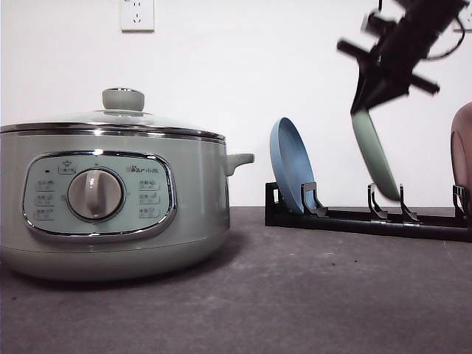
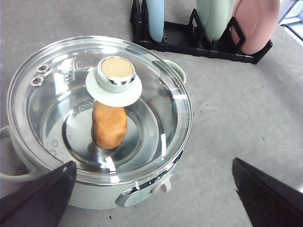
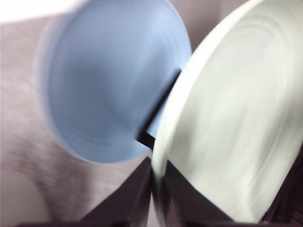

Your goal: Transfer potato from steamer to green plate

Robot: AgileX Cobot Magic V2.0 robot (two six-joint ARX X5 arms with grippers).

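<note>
Front view: right gripper (image 1: 366, 105) is clamped on the top rim of the green plate (image 1: 376, 158), which stands tilted in the black rack (image 1: 354, 219) beside the blue plate (image 1: 290, 171). Left gripper (image 2: 151, 189) hangs on the near side of the steamer (image 2: 142, 189), fingers spread wide. Potato (image 2: 109, 125) sits inside under the closed glass lid (image 2: 156, 94).

A large pale sage-green steamer (image 1: 110, 199) with a chrome-rimmed panel, round dial and glass lid with a green knob fills the left of the frame on the dark grey tabletop (image 1: 295, 295). At the right, a black plate rack (image 1: 354, 217) holds an upright round blue plate (image 1: 291, 173). In the upper right, the blurred black right pincer (image 1: 365, 103) grips the top rim of the tilted pale mint-green plate (image 1: 376, 158), its lower edge at the rack
</note>
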